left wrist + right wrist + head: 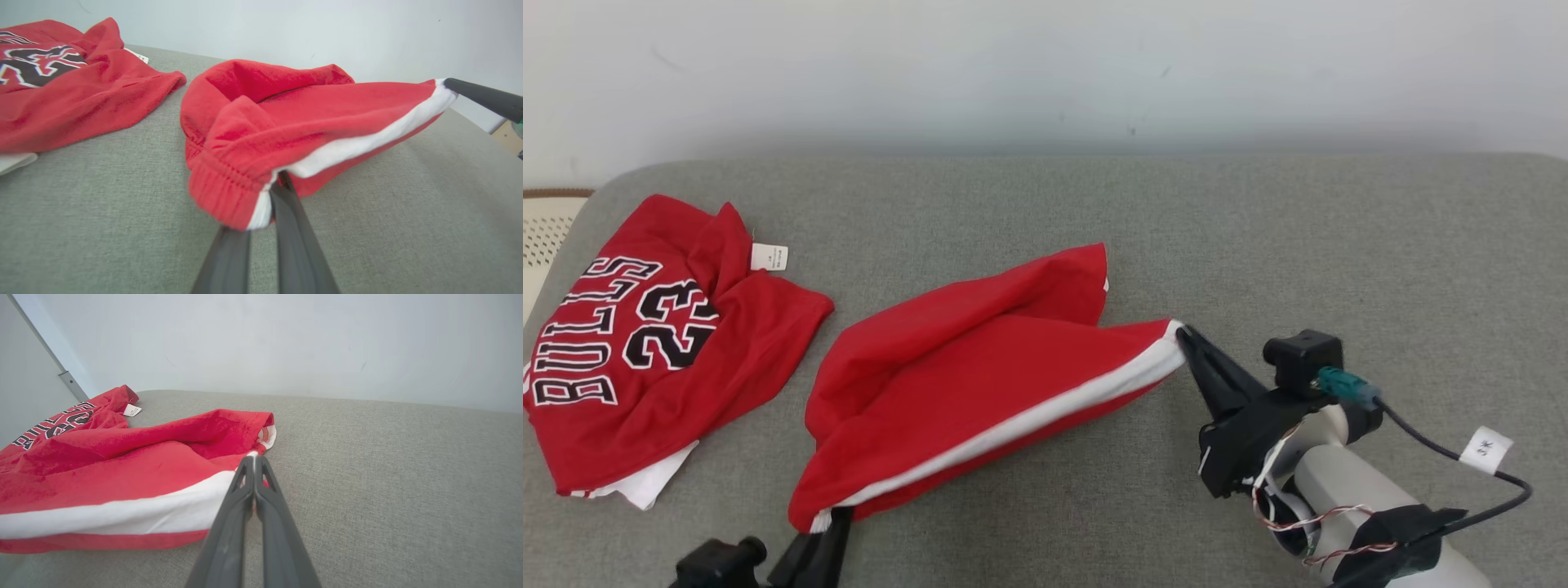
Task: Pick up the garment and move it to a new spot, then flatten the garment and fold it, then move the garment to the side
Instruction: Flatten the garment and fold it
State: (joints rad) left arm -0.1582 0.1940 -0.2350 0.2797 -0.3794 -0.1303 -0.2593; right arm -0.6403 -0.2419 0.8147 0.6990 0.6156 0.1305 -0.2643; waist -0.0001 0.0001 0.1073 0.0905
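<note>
Red shorts (pixel 980 367) with a white side stripe (pixel 1045 412) lie across the middle of the grey fabric surface (pixel 1258 245), and I hold them at both ends. My left pincer (pixel 833 523), at the lower left of the head view, is closed narrowly on the elastic waistband corner where the stripe ends. My right pincer (pixel 1188 339) is pinched tight on the hem corner at the stripe's other end. The striped edge runs straight between my two grips, while the rest of the cloth slumps in folds behind it on the surface. Close beside the shorts to my left lies a red jersey (pixel 645 343) lettered BULLS 23, with a white label (pixel 769 256) at its upper edge.
</note>
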